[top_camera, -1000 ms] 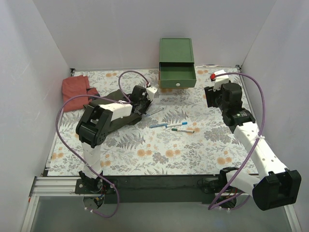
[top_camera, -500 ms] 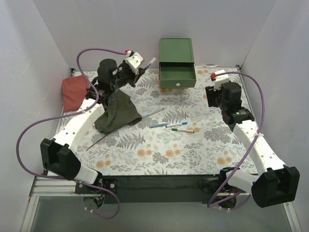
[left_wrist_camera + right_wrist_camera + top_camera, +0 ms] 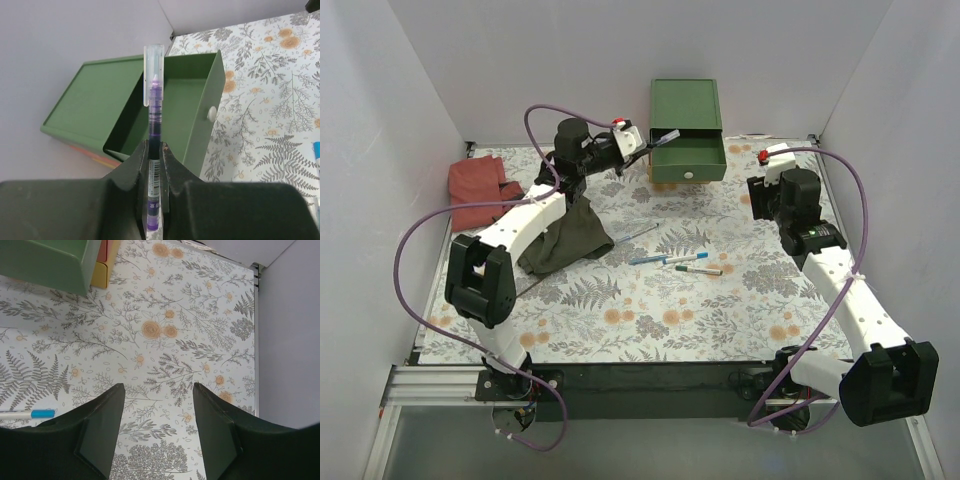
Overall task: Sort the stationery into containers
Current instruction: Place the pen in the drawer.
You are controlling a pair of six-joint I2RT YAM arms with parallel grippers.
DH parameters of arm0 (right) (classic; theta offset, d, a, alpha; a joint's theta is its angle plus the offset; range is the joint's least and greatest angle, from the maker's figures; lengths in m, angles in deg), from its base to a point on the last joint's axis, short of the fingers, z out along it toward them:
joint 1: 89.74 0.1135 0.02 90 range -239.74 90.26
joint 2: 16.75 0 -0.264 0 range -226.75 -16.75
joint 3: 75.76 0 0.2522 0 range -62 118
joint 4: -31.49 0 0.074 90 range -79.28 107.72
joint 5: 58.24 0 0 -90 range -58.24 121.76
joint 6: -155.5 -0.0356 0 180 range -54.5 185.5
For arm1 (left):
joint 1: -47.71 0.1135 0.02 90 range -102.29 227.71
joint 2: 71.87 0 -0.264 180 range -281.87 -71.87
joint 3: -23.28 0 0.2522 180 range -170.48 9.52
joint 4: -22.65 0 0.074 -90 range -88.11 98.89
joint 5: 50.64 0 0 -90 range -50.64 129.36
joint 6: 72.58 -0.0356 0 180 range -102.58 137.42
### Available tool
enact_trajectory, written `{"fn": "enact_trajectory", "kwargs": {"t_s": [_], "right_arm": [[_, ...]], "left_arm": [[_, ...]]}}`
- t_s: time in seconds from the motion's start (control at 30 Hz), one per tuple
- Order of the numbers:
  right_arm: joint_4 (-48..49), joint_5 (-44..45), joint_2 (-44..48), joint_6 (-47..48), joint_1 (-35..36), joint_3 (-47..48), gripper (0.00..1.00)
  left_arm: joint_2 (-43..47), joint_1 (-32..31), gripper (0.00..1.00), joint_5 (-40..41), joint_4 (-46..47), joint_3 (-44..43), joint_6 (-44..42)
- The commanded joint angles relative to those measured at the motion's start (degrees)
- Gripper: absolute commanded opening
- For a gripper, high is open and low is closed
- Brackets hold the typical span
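Observation:
My left gripper (image 3: 651, 141) is shut on a purple pen with a clear cap (image 3: 154, 107). It holds the pen in the air, pointing into the pulled-out green top drawer (image 3: 176, 112) of the chest (image 3: 685, 103). The drawer's white knob (image 3: 212, 113) faces the table. Below it show the red-orange and yellow drawers (image 3: 105, 255), both shut. A silver pen (image 3: 638, 233), two blue-capped white pens (image 3: 648, 259) and a green-capped one (image 3: 698, 269) lie mid-table. My right gripper (image 3: 157, 392) is open and empty, above the mat to the right of the chest.
A dark green cloth (image 3: 566, 235) lies crumpled left of the pens, under my left arm. A red cloth (image 3: 478, 190) lies at the far left. White walls close in the back and both sides. A thin dark rod (image 3: 525, 291) lies by the cloth's near edge.
My left arm rose from the dark green cloth with the purple pen, swung to the back, then moved right to the open green drawer. The right arm barely moved.

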Motion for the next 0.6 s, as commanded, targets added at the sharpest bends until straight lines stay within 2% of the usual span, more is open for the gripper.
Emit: {"fn": "enact_trajectory", "kwargs": {"t_s": [0.0, 0.37, 0.57], "right_arm": [[3.1, 0.45, -0.38, 0.54, -0.54, 2.3, 0.65], [3.98, 0.1, -0.73, 0.1, -1.24, 0.98, 0.65], [4.07, 0.18, -0.03, 0.01, -2.03, 0.19, 0.65]], "left_arm": [[0.41, -0.27, 0.02, -3.98, 8.71, -4.27, 3.34], [-6.35, -3.17, 0.04, -4.42, 15.92, -6.73, 8.45], [-12.77, -3.52, 0.06, -4.51, 14.08, -12.7, 8.89]]}}
